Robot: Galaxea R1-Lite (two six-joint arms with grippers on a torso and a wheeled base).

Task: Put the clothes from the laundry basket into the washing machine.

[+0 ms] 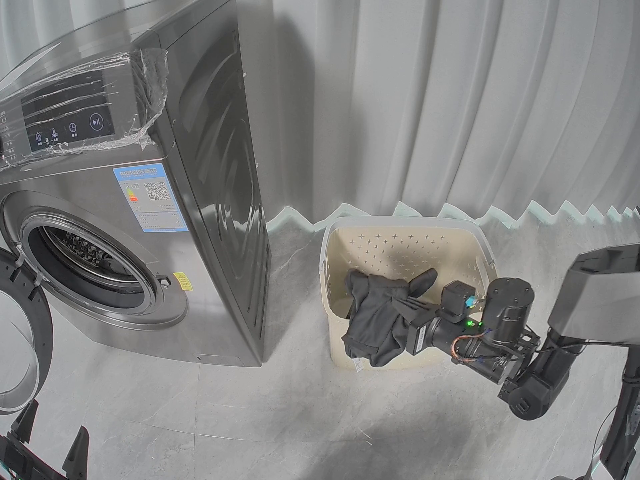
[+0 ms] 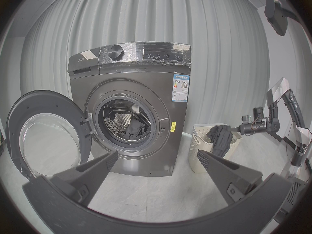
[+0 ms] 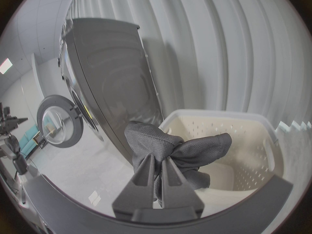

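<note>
A dark grey garment (image 1: 377,318) hangs over the front rim of the cream laundry basket (image 1: 407,238), with my right gripper (image 1: 402,311) shut on it just above that rim. The right wrist view shows the fingers (image 3: 149,171) pinched on the bunched cloth (image 3: 169,147) over the basket (image 3: 253,140). The washing machine (image 1: 140,188) stands left of the basket, its round door (image 1: 20,341) swung open. In the left wrist view a dark piece of clothing (image 2: 135,129) lies inside the drum. My left gripper (image 2: 156,161) is open, low and in front of the machine (image 2: 130,108).
A white curtain (image 1: 433,88) hangs behind the machine and basket. Pale floor (image 1: 267,415) lies between machine, basket and me. The open door (image 2: 45,130) stands out to the left of the drum opening.
</note>
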